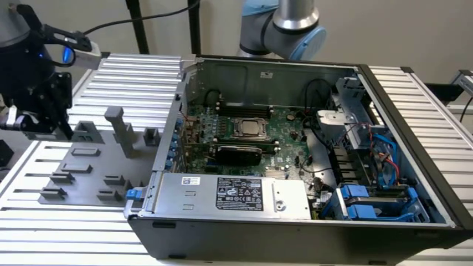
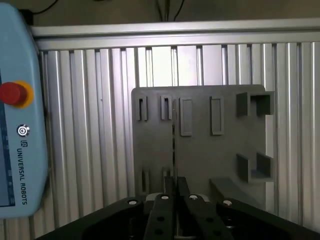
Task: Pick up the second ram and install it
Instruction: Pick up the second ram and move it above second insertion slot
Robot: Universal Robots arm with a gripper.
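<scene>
We see the ram (image 2: 173,145) edge-on as a thin dark strip, jaws narrow and pinching it, over the grey fixture plate (image 2: 205,160), plate on the ribbed table (image 2: 90,150), blue pendant (image 2: 22,165) beside it, open computer case (image 1: 296,241) at the exterior view's right.

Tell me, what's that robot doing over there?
The robot arm's fingers are pinched shut on a thin ram, seen edge-on. It is over the grey tray, beside the open computer. The ram is not in the computer yet.
</scene>
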